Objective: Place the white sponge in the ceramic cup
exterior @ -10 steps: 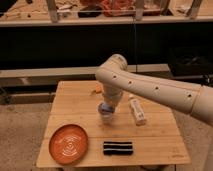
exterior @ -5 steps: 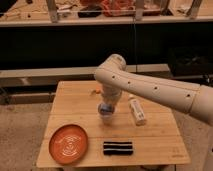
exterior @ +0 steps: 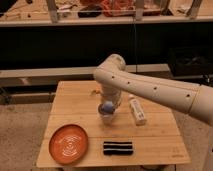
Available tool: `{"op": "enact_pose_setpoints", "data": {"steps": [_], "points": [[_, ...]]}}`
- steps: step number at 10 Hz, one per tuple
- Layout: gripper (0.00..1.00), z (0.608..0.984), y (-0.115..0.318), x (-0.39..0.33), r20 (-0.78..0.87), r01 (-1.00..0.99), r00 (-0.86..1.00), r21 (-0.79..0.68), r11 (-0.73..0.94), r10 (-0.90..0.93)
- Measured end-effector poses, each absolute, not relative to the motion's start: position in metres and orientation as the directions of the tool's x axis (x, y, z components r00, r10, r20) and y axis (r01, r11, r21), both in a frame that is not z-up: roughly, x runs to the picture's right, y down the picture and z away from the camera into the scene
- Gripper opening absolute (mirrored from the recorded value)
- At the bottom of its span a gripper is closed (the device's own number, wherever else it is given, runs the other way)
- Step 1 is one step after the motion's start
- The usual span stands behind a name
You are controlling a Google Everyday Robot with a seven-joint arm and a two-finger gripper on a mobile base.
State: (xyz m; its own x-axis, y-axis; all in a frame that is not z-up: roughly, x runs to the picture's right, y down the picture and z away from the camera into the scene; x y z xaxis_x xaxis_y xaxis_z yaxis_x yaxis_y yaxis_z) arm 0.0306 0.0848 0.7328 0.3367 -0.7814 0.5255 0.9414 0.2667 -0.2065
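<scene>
Wooden table: gripper directly over ceramic cup, jaws open.

The white arm reaches in from the right (elbow bent), end effector pointing down.

Orange plate, striped pad, white tube.

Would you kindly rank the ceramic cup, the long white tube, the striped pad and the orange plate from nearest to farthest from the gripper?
Gripper sits directly over the cup.
1. ceramic cup, right below
2. long white tube, image-right
3. striped pad, toward the front edge
4. orange plate, front image-left corner
</scene>
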Motion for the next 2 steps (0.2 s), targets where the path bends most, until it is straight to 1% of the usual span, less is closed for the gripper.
{"op": "enact_pose_setpoints", "data": {"steps": [1,2], "points": [[0.72,0.7325,0.0843,0.03,0.525,0.943,0.334,-0.203,0.265,-0.783],[0.74,0.7326,0.0841,0.029,0.525,0.944,0.329,-0.199,0.262,-0.785]]}}
